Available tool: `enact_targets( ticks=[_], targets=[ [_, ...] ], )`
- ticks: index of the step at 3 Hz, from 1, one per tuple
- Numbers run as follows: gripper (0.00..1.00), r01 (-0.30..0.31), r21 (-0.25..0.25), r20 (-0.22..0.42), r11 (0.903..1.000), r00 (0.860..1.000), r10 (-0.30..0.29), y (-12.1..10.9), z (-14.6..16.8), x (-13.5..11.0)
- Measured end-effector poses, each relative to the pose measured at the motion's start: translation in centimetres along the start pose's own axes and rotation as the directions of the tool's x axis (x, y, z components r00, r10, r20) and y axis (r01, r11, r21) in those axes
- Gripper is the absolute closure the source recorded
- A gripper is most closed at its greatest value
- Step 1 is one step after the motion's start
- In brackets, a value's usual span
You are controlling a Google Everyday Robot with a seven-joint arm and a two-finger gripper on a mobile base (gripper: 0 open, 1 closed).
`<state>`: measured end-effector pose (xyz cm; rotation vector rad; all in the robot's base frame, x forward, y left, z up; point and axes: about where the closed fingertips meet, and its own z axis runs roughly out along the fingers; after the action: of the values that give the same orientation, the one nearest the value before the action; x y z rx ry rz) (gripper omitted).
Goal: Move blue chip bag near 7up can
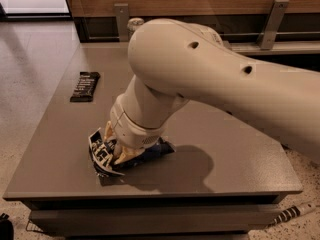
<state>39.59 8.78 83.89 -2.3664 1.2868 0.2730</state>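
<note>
Camera view has the gripper [113,152] down at the near left part of the table [225,154], Mira says. What is it holding?

Its tan fingers [108,134] are pinching the blue chip bag [102,157], Tom answers. The foil is crumpled around them, white-lettered side facing left and a dark blue corner sticking out to the right under the wrist. I can't tell whether the bag is touching the tabletop or just clear of it.

And the 7up can [135,24]?

At the far edge, well apart from the bag. Only its metal top and a bit of its side show behind the big arm [210,69].

So how should the carry go?

I'd keep the pinch firm, because glossy foil slips and a crumpled bag gives little to grip. I'd lift enough that the bag doesn't drag, then travel away from the camera and a little to the right, which stays well clear of the black bar [84,86] on the left. The arm hides most of the can, so I'd slow down near it. The risk is nudging a light can over, so I'd set the bag down just beside it, not against it.
</note>
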Motion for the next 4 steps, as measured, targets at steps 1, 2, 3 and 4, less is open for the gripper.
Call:
enact_targets(
  ticks=[1,2,3,4],
  targets=[
    [1.00,0.011,0.010,-0.012,0.9999,1.000,-0.010,-0.9,-2.3,1.5],
    [1.00,0.027,0.056,-0.072,0.9981,0.997,-0.023,-2.9,-7.7,4.0],
    [1.00,0.047,0.123,-0.130,0.9913,0.991,-0.031,-4.8,-12.4,5.7],
    [1.00,0.081,0.209,-0.194,0.9747,0.980,-0.040,-6.7,-15.9,7.9]
  ],
)
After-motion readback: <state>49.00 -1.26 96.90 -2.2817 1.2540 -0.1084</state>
